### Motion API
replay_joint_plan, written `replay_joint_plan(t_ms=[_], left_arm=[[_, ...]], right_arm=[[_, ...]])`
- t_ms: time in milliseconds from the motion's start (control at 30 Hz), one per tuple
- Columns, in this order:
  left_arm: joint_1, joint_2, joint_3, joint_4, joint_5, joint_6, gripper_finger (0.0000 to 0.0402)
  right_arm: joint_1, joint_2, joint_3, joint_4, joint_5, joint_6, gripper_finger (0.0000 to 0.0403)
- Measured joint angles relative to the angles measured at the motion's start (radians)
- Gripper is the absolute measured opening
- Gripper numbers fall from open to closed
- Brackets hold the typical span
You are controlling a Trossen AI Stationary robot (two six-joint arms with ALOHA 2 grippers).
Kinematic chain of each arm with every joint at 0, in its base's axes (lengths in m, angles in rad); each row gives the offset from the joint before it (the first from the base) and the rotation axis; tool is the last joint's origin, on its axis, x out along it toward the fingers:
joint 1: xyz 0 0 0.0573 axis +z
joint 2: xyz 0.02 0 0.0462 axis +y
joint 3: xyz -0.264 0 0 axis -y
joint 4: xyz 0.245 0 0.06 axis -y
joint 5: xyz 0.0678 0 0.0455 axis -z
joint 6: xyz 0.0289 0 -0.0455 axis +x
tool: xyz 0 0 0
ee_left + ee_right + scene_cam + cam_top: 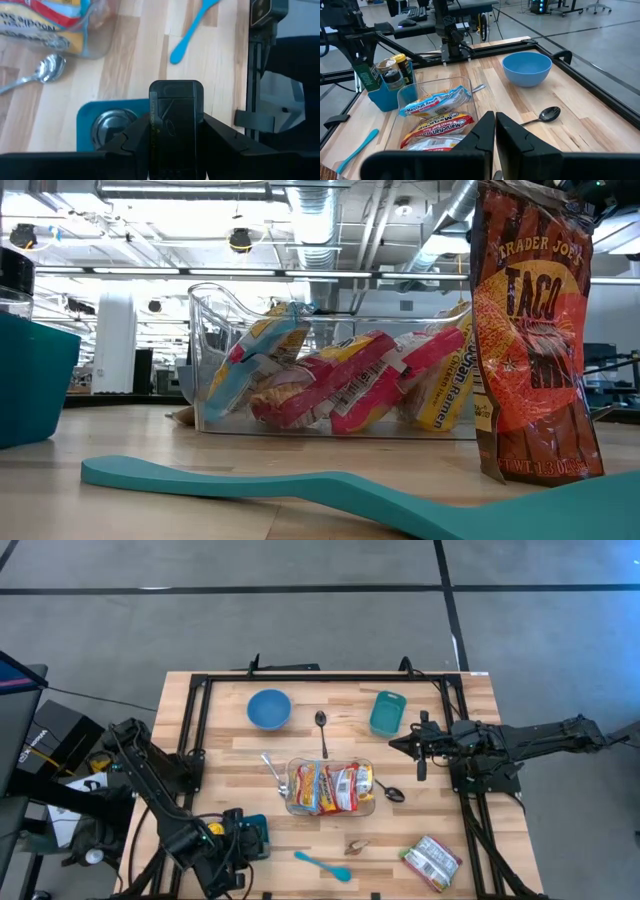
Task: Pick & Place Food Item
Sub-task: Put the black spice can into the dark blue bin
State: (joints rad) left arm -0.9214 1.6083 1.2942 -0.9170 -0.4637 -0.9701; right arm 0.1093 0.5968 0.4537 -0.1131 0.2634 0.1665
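- The ramen packets (330, 787) lie packed side by side in a clear plastic bin (296, 802) at the middle of the desk (230, 745); the low view shows them leaning against each other inside its walls.
- A taco seasoning bag (431, 862) stands upright in front of the bin and to its right. In the low view its top is cut off.
- The right tool (396, 745) reaches in level from the right edge, just beside the teal container (388, 713). Its fingers (485, 131) are pressed together with nothing between them.
- The left tool (250, 838) sits low at the front left over a teal holder; whether it is released or clenched I cannot tell.
- Around the bin: a blue bowl (269, 708), a spoon (321, 730) behind it, another spoon (390, 792) at its right, and a teal spatula (323, 865) in front.
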Motion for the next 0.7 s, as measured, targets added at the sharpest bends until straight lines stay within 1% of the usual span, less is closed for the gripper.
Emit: replay_joint_plan(t_ms=[133, 533, 700], left_arm=[[0.021, 0.018, 0.000, -0.001, 0.052, -0.001, 0.0131], [0.021, 0.046, -0.001, -0.013, 0.052, -0.041, 0.0131], [0.021, 0.067, -0.001, -0.028, 0.069, -0.047, 0.0131]], right_arm=[[0.000, 0.000, 0.000, 0.000, 0.000, 0.000, 0.0010], [0.001, 0.000, 0.000, 0.000, 0.000, 0.000, 0.0010], [0.001, 0.000, 0.000, -0.001, 0.000, 0.000, 0.0010]])
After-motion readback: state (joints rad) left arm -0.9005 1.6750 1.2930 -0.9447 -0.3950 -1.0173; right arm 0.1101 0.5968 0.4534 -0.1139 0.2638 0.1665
